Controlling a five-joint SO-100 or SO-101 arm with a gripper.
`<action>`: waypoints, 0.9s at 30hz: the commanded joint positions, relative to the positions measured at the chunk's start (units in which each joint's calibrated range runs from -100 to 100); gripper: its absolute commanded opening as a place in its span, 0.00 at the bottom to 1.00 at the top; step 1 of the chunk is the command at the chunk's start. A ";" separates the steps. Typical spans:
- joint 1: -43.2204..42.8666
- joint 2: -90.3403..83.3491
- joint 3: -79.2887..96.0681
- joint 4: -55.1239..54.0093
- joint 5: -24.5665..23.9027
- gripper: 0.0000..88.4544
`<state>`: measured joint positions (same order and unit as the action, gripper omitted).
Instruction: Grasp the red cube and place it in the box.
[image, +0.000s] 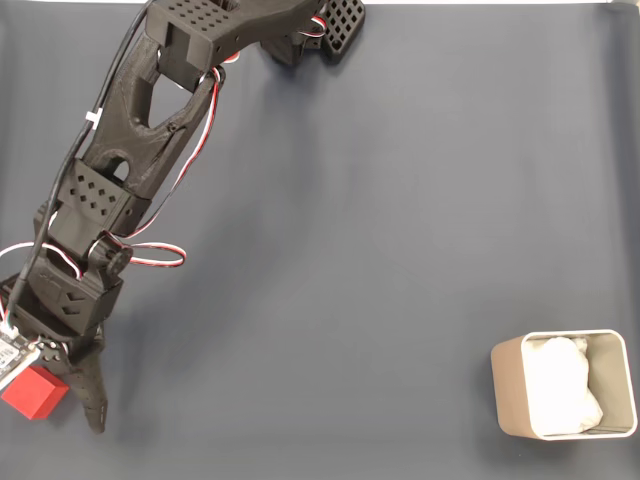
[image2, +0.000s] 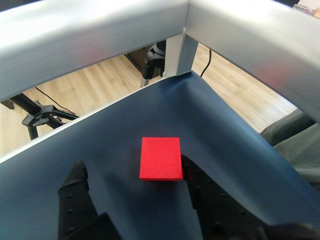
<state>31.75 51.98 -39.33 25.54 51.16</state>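
Observation:
The red cube (image: 35, 390) lies on the dark mat at the lower left of the fixed view. My gripper (image: 45, 408) reaches down over it from the arm that runs in from the top. In the wrist view the red cube (image2: 160, 158) sits flat between the two black fingers of my gripper (image2: 131, 167), close against the right finger (image2: 200, 187) and well apart from the left one. The gripper is open and nothing is held. The beige box (image: 508, 385) with crumpled white paper inside stands at the lower right of the fixed view, far from the cube.
The cube lies near a corner of the dark mat (image2: 225, 135), with wooden floor (image2: 100, 85) beyond its edges. Aluminium frame rails (image2: 100, 35) cross above that corner. A wide stretch of bare mat (image: 350, 280) separates arm and box.

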 joint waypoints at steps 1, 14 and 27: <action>-0.78 -6.14 -0.45 -0.37 0.29 0.47; -0.78 -12.11 6.30 3.97 2.15 0.47; -1.00 -10.21 -1.73 9.54 1.07 0.47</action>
<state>31.45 44.85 -35.35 34.13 52.92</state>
